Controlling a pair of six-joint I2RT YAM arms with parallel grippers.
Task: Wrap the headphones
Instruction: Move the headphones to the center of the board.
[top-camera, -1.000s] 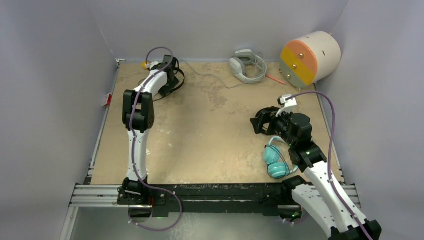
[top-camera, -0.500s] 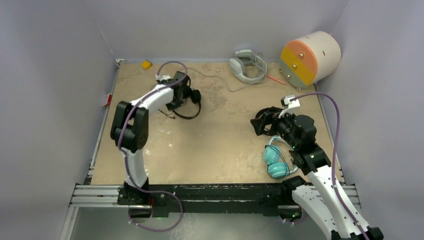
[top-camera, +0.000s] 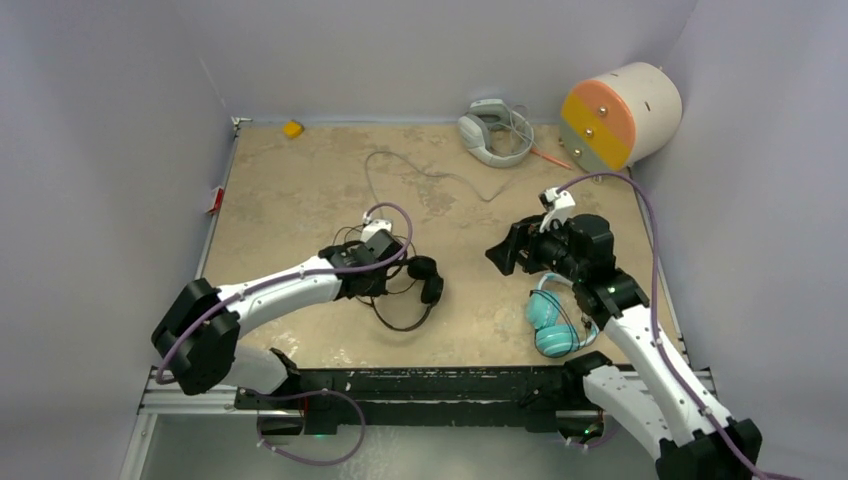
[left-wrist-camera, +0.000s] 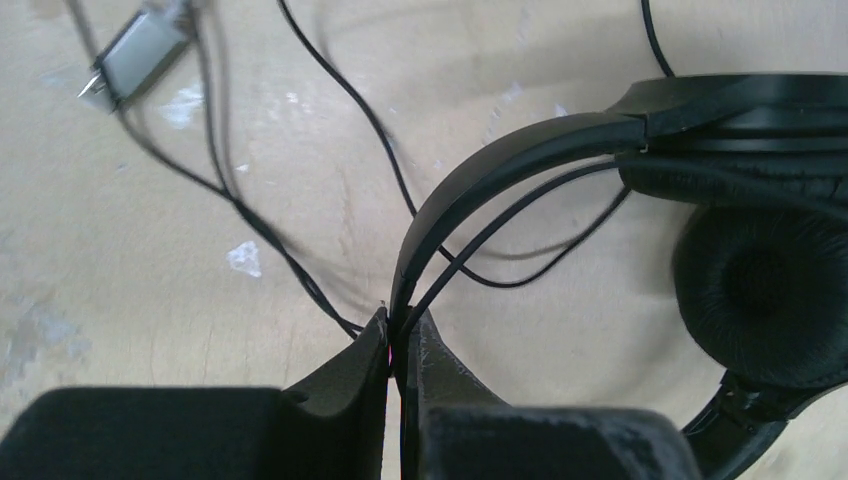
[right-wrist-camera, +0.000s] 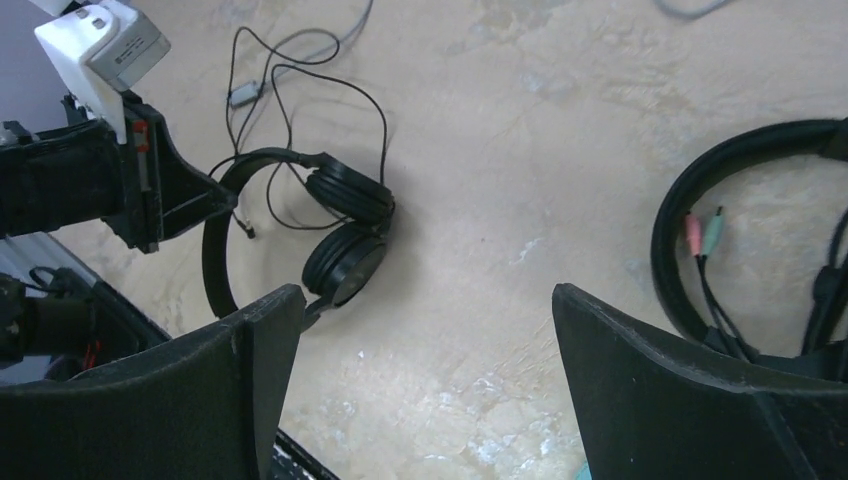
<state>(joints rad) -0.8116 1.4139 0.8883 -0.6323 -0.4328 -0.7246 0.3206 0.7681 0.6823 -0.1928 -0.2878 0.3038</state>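
A slim black pair of headphones (top-camera: 425, 285) lies on the table near the middle front, its thin cord (left-wrist-camera: 330, 90) looping loosely. My left gripper (top-camera: 392, 276) is shut on its black band (left-wrist-camera: 480, 170), the jaws pinching band and cord together (left-wrist-camera: 398, 318). One ear cup (left-wrist-camera: 770, 290) rests on the table. My right gripper (top-camera: 503, 250) hangs open and empty (right-wrist-camera: 425, 295) to the right of that pair (right-wrist-camera: 340, 230). A second black band (right-wrist-camera: 690, 230) with pink and green plugs lies under it. The teal pair (top-camera: 548, 322) sits by the right arm.
A grey-white headset (top-camera: 493, 130) with a long grey cord (top-camera: 400, 165) lies at the back. A cream and orange cylinder (top-camera: 620, 112) stands in the back right corner. A small yellow piece (top-camera: 292, 128) is at the back left. Walls close three sides.
My left gripper closed on the black headphones at the back left and swung them to the near middle of the table. The right gripper shifted slightly left, still open.
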